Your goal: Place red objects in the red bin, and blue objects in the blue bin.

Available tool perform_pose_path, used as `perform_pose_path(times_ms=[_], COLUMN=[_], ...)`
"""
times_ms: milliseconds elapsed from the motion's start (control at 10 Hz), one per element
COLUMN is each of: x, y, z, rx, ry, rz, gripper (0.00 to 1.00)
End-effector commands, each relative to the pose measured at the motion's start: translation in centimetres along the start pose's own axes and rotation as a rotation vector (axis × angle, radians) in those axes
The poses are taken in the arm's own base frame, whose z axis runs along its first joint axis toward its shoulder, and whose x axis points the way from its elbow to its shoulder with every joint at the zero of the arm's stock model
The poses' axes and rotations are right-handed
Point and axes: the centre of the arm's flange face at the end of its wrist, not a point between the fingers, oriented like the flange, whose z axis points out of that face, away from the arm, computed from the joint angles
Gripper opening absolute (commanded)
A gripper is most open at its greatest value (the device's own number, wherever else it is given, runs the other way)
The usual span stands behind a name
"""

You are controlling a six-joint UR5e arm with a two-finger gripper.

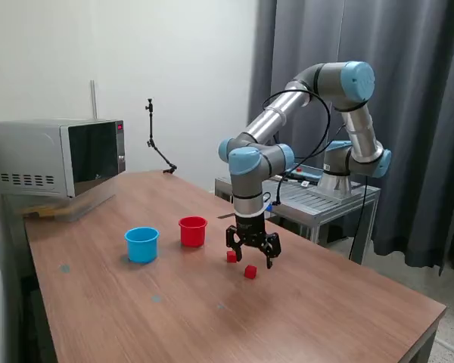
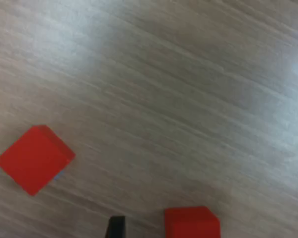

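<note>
Two small red cubes lie on the wooden table, one (image 1: 231, 256) close by a finger and one (image 1: 250, 271) just in front of my gripper (image 1: 252, 255). The gripper hangs low over them, open and holding nothing. In the wrist view one red cube (image 2: 35, 158) lies off to the side. The other (image 2: 191, 223) sits between the spread fingertips of the gripper (image 2: 211, 229), nearer to one dark finger (image 2: 116, 227). The red bin (image 1: 193, 231) and the blue bin (image 1: 142, 244) stand upright toward the exterior view's left. No blue objects are in view.
A microwave (image 1: 57, 155) stands at the table's far corner on the exterior view's left. A thin black stand (image 1: 155, 140) rises at the back edge. The arm's base sits on a metal cart (image 1: 325, 198) beyond the table.
</note>
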Motion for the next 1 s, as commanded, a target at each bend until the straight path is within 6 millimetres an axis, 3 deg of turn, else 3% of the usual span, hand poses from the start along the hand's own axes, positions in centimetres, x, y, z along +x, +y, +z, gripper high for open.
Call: perform_pose_path(times_ms=[0,900], x=[-0.17,-0.24], y=[0.21,0.69], z=[0.45,1.03], rx=[0.004,0.005], ry=[0.001,0.003], rz=[0.001,-0.002], gripper=[1.00,1.00])
